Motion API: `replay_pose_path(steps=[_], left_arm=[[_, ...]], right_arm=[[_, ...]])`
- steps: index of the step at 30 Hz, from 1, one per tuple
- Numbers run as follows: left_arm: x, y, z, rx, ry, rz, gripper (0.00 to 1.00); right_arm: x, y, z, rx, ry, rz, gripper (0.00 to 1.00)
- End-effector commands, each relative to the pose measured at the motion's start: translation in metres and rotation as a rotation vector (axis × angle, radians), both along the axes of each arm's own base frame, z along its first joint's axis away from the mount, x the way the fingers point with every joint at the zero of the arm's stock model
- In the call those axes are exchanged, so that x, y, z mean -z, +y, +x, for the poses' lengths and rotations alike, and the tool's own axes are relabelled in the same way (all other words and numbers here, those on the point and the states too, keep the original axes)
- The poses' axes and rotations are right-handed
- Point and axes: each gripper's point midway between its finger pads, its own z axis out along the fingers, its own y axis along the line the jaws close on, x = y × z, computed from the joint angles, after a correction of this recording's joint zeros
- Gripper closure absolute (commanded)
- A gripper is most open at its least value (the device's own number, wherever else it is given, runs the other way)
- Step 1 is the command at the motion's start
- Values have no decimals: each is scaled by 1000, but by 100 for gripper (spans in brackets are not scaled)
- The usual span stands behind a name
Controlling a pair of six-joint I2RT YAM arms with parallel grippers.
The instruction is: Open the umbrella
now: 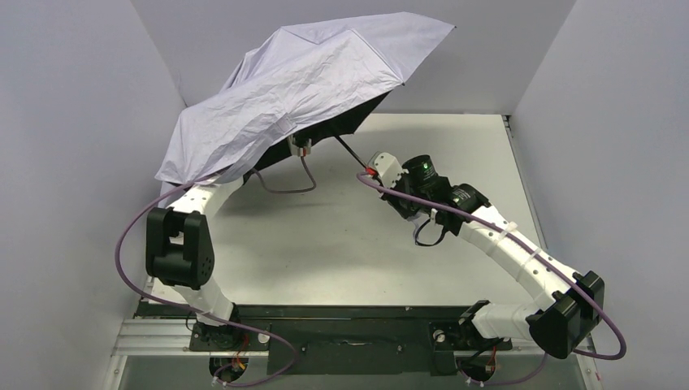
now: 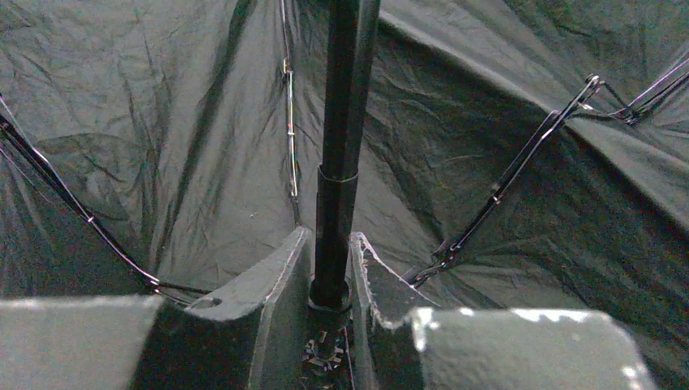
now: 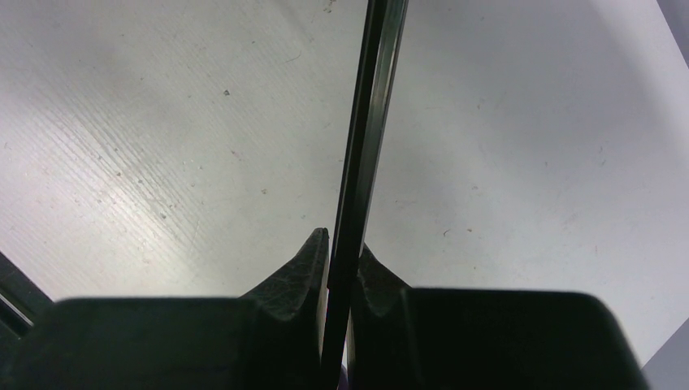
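The umbrella, held in the air over the far left part of the desk and tilted, with its pale lilac canopy spread and its black underside facing down. Judged from this, the opening is largely done: the panels are fanned out, though creased, and the near left edge droops over the left arm. Whether the canopy has locked in place cannot be told, so a last push along the shaft and a release may remain. The left gripper, under the canopy, is closed around the thicker upper section of the shaft. The right gripper is clamped on the thin lower section, out beyond the canopy's edge above bare desk. Count: one umbrella, one shaft, two arms, two grippers, both gripping. Three wire ribs show in the left wrist view; others are hidden. The handle is partly visible.
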Motion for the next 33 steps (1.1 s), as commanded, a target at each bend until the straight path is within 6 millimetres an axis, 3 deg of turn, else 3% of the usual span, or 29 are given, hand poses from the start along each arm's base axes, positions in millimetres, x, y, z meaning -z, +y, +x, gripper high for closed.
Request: replay_pose_path(steps=[1,4,8,12,13,14,15,18,20,23,24,28,33], left_arm=[[-116,327,-5,-1116,-353,-191,81],[-115,332,-4,-1118,-352,-194,81],[-111,311,-3,-1023,-298,-222,96],[-113,247,-11,-808,-270,-238,100],[-99,228,-10,-752,-232,-229,100],[-105,208,-18,-671,-233,-236,100],[-87,183,-17,-587,-187,-212,100],[-83,139,-38,-435,-156,-219,100],[-70,107,-49,-320,-102,-219,100],[-60,83,-64,-199,-27,-219,100],[-59,78,-70,-175,-12,-227,100],[-55,63,-89,-79,29,-231,100],[-53,49,-108,19,92,-246,100]], right_arm=[[57,-133,-164,-141,577,-506,100],[57,-134,-165,-140,577,-502,100],[49,-119,-159,-147,562,-436,100],[31,-85,-147,-170,539,-294,100],[22,-76,-141,-164,518,-253,100],[18,-65,-137,-175,518,-210,100],[8,-54,-133,-170,505,-158,100],[-10,-30,-119,-169,494,-53,96],[-24,-17,-112,-171,482,11,89],[-45,2,-107,-191,479,109,66],[-49,6,-105,-195,474,129,55],[-67,22,-95,-184,452,212,34],[-66,34,-78,-131,456,242,28]])
